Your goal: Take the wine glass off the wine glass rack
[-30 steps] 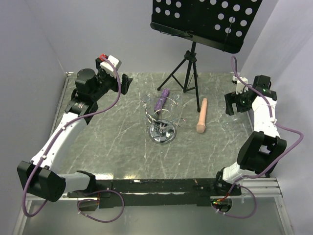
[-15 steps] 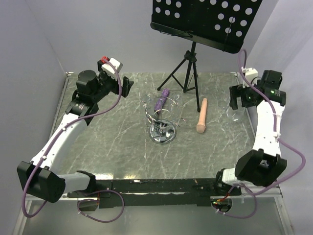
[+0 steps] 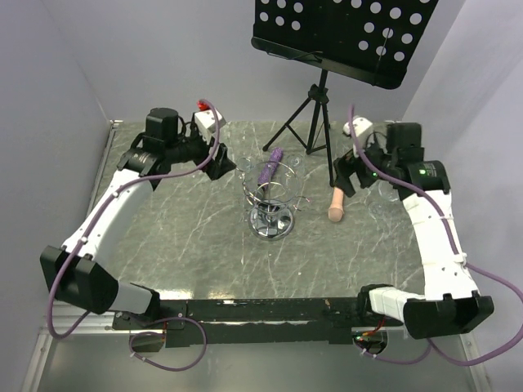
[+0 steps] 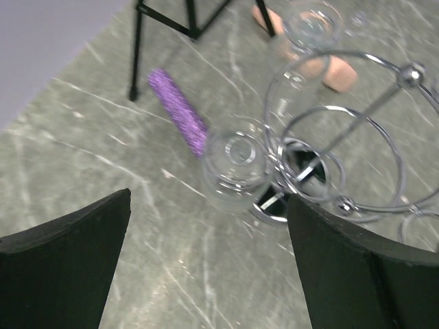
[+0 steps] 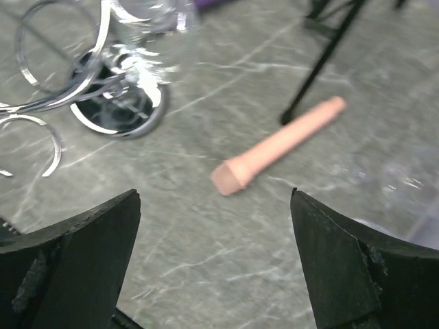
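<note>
1. Grey-green marbled table (image 3: 188,237) is carrying the chrome rack (image 3: 272,219) at its middle.
2. Wine glass (image 4: 236,168), clear and glinting, is sitting at the rack's left side, by its wire loops.
3. Its long axis is standing roughly upright; I cannot tell which end is up.
4. Left gripper (image 4: 209,199) is hovering near it, fingers spread wide; right gripper (image 5: 214,197) is gaping too, near a peach cylinder (image 5: 278,144).

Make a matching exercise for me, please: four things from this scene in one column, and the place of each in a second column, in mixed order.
1 rack
2 music stand
3 purple stick
4 pink stick

a lying just behind the rack
b standing at the far edge
c lying right of the rack
d in the middle of the table

Pairs: 1-d, 2-b, 3-a, 4-c
</note>
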### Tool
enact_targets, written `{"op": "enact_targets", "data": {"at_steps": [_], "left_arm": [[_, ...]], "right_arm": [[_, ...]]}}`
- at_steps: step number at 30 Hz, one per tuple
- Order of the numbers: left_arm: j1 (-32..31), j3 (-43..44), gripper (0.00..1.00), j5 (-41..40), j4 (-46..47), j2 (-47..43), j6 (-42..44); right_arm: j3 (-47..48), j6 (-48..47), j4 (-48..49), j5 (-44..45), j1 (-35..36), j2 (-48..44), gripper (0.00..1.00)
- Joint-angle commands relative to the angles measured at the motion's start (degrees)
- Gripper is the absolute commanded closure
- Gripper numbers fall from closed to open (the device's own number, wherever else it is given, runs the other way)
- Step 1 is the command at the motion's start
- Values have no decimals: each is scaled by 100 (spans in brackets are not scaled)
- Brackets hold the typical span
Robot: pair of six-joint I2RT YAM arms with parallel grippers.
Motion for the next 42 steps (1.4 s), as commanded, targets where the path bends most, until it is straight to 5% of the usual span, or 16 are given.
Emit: {"op": "enact_targets", "data": {"at_steps": [1, 15, 24, 42], "left_arm": [[-20, 497, 0, 805, -1017, 152, 521], [-520, 656, 0, 973, -2617, -234, 2104], [-987, 594, 0, 683, -2609, -199, 2096], [-1075, 225, 0, -1998, -1220, -138, 2069]], "right_arm": [[-192, -93, -70, 11, 526, 69, 6], [-570, -164, 141, 768, 1775, 456, 8], [-588, -50, 229, 786, 2241, 632, 8], [-693, -85, -166, 741, 2549, 220, 7]]}}
